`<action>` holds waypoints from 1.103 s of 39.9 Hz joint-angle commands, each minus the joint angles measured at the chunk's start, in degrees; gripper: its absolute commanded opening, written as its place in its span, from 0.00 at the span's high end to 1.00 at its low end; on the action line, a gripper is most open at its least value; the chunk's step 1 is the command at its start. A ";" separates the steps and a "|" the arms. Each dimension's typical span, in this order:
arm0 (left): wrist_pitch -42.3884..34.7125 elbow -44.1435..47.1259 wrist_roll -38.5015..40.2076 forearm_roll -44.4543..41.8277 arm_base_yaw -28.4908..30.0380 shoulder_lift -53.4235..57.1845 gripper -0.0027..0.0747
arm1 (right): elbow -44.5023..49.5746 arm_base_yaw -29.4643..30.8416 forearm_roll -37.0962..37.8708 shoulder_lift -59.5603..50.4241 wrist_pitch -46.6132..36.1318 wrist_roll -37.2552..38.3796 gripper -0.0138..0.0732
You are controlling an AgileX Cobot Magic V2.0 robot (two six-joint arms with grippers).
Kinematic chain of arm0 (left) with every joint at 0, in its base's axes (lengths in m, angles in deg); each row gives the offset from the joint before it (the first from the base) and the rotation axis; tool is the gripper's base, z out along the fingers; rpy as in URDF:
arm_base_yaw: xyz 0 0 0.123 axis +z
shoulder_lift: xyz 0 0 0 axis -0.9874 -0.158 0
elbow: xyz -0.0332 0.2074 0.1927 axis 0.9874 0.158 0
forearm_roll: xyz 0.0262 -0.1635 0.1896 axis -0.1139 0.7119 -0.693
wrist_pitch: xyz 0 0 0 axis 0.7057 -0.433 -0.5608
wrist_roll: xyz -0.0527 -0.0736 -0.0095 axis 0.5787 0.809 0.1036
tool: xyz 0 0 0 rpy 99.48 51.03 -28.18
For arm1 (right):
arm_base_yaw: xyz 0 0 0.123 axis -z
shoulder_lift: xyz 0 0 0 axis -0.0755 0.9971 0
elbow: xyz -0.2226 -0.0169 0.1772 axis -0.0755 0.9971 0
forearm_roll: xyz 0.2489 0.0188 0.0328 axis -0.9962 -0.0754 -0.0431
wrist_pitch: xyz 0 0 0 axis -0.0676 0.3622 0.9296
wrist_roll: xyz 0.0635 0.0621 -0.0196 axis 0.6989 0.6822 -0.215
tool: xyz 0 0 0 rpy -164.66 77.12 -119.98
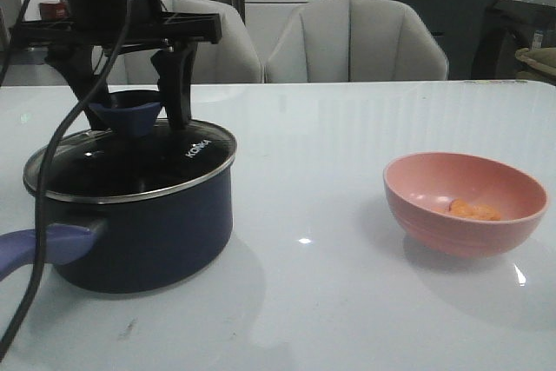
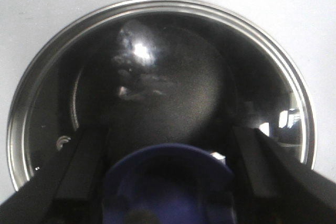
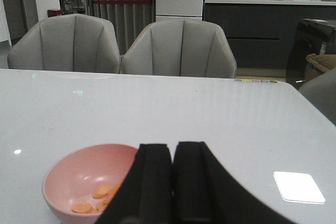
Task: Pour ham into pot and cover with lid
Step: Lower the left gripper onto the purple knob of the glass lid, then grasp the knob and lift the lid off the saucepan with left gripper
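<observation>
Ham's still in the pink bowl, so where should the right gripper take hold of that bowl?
Grip the pink bowl by its thin upright rim, coming from above on the side away from the ham. The walls are too wide and rounded to span; the right gripper must open first.

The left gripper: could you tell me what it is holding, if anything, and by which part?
The left gripper straddles the lid's blue knob, fingers either side; they have closed on it and hold it.
</observation>
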 commanded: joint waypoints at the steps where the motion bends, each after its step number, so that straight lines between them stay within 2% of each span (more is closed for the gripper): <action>1: 4.92 -0.45 0.08 2.40 0.00 3.18 0.64 | 0.63 0.36 0.77 -1.20 -4.23 -0.06 0.68; 19: 4.92 -2.60 -0.69 3.18 1.68 5.51 0.64 | 0.63 0.36 0.77 -1.20 -4.18 -0.06 0.68; 31: 4.92 -6.29 -4.52 1.53 2.28 6.36 0.64 | 0.63 0.36 0.77 -1.20 -4.18 -0.06 0.68; 37: 4.92 -6.14 -4.52 1.06 6.39 8.14 0.64 | 0.63 0.36 0.77 -1.20 -4.18 -0.06 0.68; 44: 4.92 -2.24 -8.36 0.49 14.87 13.16 0.64 | 0.63 0.36 0.77 -1.20 -4.18 -0.06 0.68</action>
